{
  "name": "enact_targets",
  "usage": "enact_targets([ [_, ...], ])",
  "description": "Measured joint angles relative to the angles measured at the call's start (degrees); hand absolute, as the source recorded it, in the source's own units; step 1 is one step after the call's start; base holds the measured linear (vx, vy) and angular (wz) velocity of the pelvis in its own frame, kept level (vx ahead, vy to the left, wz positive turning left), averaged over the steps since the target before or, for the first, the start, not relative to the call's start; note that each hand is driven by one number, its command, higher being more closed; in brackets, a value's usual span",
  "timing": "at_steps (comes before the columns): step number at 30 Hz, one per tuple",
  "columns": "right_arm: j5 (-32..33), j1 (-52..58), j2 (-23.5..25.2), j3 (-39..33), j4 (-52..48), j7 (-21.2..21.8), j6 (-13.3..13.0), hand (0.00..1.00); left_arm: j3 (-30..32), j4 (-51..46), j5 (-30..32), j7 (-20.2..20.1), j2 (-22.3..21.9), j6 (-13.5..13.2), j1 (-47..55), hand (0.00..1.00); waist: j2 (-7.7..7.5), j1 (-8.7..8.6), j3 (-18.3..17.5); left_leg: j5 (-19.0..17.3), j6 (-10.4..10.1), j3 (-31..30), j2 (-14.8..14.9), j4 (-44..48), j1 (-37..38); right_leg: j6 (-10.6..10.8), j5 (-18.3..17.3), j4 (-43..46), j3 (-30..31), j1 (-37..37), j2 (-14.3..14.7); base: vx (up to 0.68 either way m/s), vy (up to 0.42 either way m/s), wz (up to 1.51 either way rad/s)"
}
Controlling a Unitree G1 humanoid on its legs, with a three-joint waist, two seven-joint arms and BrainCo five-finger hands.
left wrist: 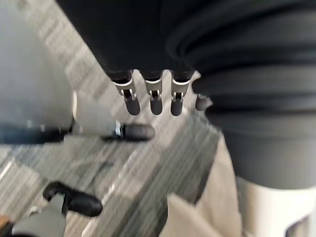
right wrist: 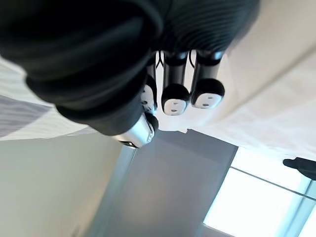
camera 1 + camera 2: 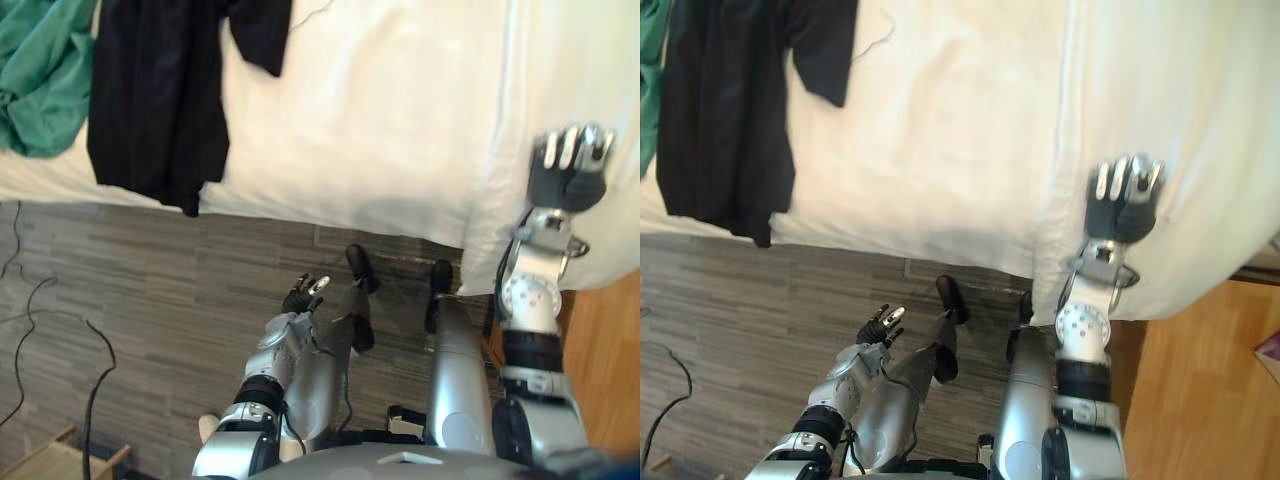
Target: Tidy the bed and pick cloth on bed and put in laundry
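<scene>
bed (image 3: 380, 120) holds black cloth (image 3: 150, 110), well apart from right hand (image 3: 570, 165).

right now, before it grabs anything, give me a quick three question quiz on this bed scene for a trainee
1. True or false: the black garment hangs over the edge of the bed toward the floor.
2. Which hand is up over the bed: A left, B right, C both?
3. Fill in: the cloth on the bed to the left of the black garment is ___.
Key: 1 true; 2 B, the right hand; 3 green.
</scene>
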Motion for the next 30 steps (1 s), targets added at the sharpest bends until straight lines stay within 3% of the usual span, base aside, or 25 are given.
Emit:
enact_targets([
  [2, 2.15, 5.91, 0.73, -3.45, 2.73, 2.70, 1.01, 1.00, 1.24, 0.13, -0.02, -1.03, -0.81, 0.04, -0.01, 0.00, -0.91, -0.59, 0.09, -1.00, -0.35, 1.63, 0.64, 0.00, 1.46, -0.01, 0.01, -0.93, 1.27, 1.05, 1.00, 0.04, -0.058, -0.43],
  [6, 3.12, 13.16, 0.87, -8.67, 14.51, 2.81, 5.44, 1.00, 1.69, 1.18, -0.05, -1.94, -1.10, -0.03, 0.16, 0.00, -1.38, -1.67, 0.37, -2.35, -0.32, 3.86, 1.08, -0.01, 4.27, 0.00, 0.01, -1.87, 2.66, 3.27, 1.79, 0.05, -0.039, -0.34],
  [10, -3.34, 19.21, 1.19, -8.90, 19.54, 3.33, 9.16, 1.00, 2.03, 2.90, -1.39, -2.25, -1.23, -1.12, 0.23, 0.00, -1.86, -2.53, 0.40, -3.45, 0.37, 6.37, 2.03, -0.02, 8.11, 0.09, 0.07, -3.71, 3.79, 6.94, 3.09, 0.11, -0.057, -0.37],
  [11, -6.64, 19.77, 1.77, -9.03, 21.72, 3.36, 9.76, 0.00, 2.43, 2.92, -1.39, -2.67, -1.24, -1.42, 0.70, 0.00, -2.51, -2.78, 0.42, -3.87, 0.30, 6.66, 2.46, -0.02, 9.92, 0.09, 0.07, -4.44, 3.69, 8.98, 3.45, 0.13, -0.075, -0.20],
  [13, -12.05, 20.29, 2.75, -9.28, 24.64, 3.23, 10.21, 0.00, 3.15, 2.87, -1.33, -3.74, -1.11, -1.67, 1.72, 0.00, -3.64, -3.23, 0.05, -4.28, 0.20, 6.71, 3.08, -0.02, 12.39, 0.08, 0.08, -5.69, 2.55, 12.21, 3.74, 0.15, -0.087, -0.09],
  [17, -37.20, 22.92, 3.97, -9.31, 31.47, -1.45, 9.20, 0.00, 3.21, 2.93, 0.49, -6.09, -0.60, -2.63, 6.25, 0.00, -6.21, -2.88, -4.08, -4.58, 0.15, 6.07, 4.15, -0.01, 16.14, 0.07, 0.09, -8.39, -1.34, 18.46, 3.91, 0.17, -0.086, 0.21],
  [18, -45.12, 24.01, 4.56, -9.15, 33.44, -3.65, 8.19, 0.00, 3.24, 2.94, 1.91, -6.19, -0.46, -2.48, 8.27, 0.00, -6.55, -2.62, -6.01, -4.77, -0.14, 5.56, 4.39, -0.01, 17.71, 0.07, 0.09, -9.58, -2.75, 21.10, 3.91, 0.18, -0.071, 0.34],
  [22, -61.80, 27.05, 5.05, -7.47, 40.06, -9.37, 7.65, 0.00, 4.58, 2.81, 7.05, -6.92, -0.64, -1.23, 13.94, 0.00, -6.67, -1.39, -12.77, -5.92, -1.63, 2.72, 4.85, -0.02, 22.16, 0.05, 0.06, -13.27, -7.04, 28.85, 3.99, 0.17, -0.053, 0.33],
  [25, -65.57, 26.94, 4.60, -4.93, 42.50, -10.61, 7.74, 0.00, 6.29, 2.73, 9.88, -6.63, 0.17, -0.30, 18.63, 0.00, -7.41, -1.24, -15.56, -7.86, -1.57, 2.26, 5.01, -0.02, 25.97, -0.42, -1.30, -13.02, -8.80, 32.57, 4.11, 0.10, -0.041, 0.14],
  [28, -63.03, 25.91, 3.88, -3.26, 45.13, -9.95, 9.08, 0.00, 4.91, 4.11, 9.94, -4.08, 1.36, -0.50, 18.98, 0.00, -7.43, -1.32, -16.25, -8.68, -1.32, 1.49, 4.84, 0.81, 28.11, -0.49, -1.75, -14.48, -10.64, 36.23, 3.77, 0.02, -0.052, 0.15],
  [30, -59.16, 25.34, 2.83, -3.03, 47.55, -9.49, 10.85, 0.00, 4.41, 4.42, 7.72, -0.43, 2.21, -1.22, 18.73, 0.00, -6.85, -1.33, -15.82, -17.26, -1.09, 0.07, 8.25, 17.94, 23.13, -0.37, -2.61, -14.51, -12.18, 39.06, 3.10, -0.01, -0.013, 0.13],
])
